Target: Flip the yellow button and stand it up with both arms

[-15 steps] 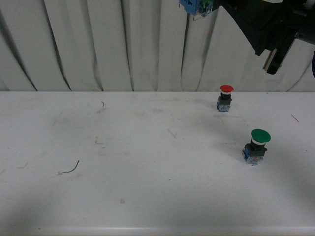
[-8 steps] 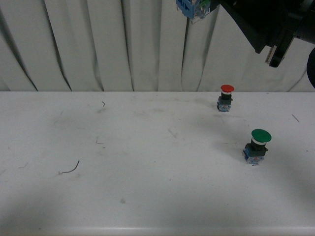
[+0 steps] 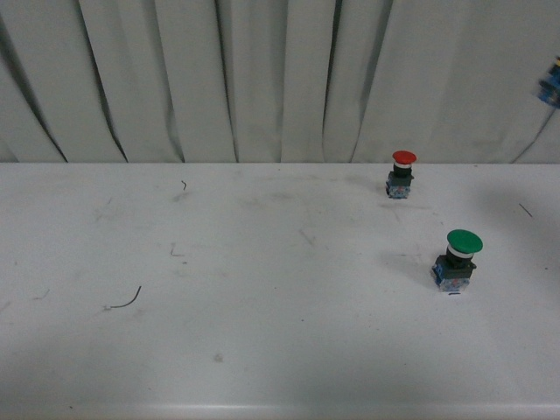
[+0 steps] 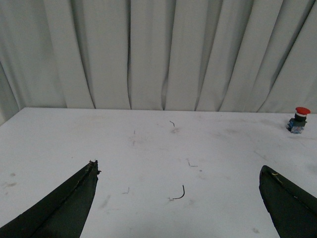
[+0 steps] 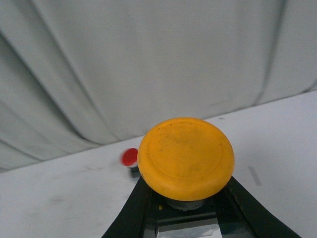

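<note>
The yellow button (image 5: pixel 185 157) is sitting between the fingers of my right gripper (image 5: pixel 187 214). Its round cap is facing the wrist camera and hiding most of the body below it. I am clamping that body from both sides, with a black finger (image 5: pixel 131 213) on each flank and the jaws closed down to its width. The button is hanging clear of the white table (image 3: pixel 262 289), with the pleated curtain (image 3: pixel 219 79) behind it. In the front view only a blue sliver (image 3: pixel 551 85) is showing at the right edge, high against the curtain; I cannot tell whether it is the button's block. On the table the red-capped button (image 3: pixel 402 173) is standing near the curtain. The green-capped button (image 3: pixel 457 260) is standing nearer to me, well apart from it. My left gripper (image 4: pixel 178 167) is hovering wide open over the table, holding nothing, with a curl of thin wire (image 4: pixel 178 194) lying in view between its fingers.
</note>
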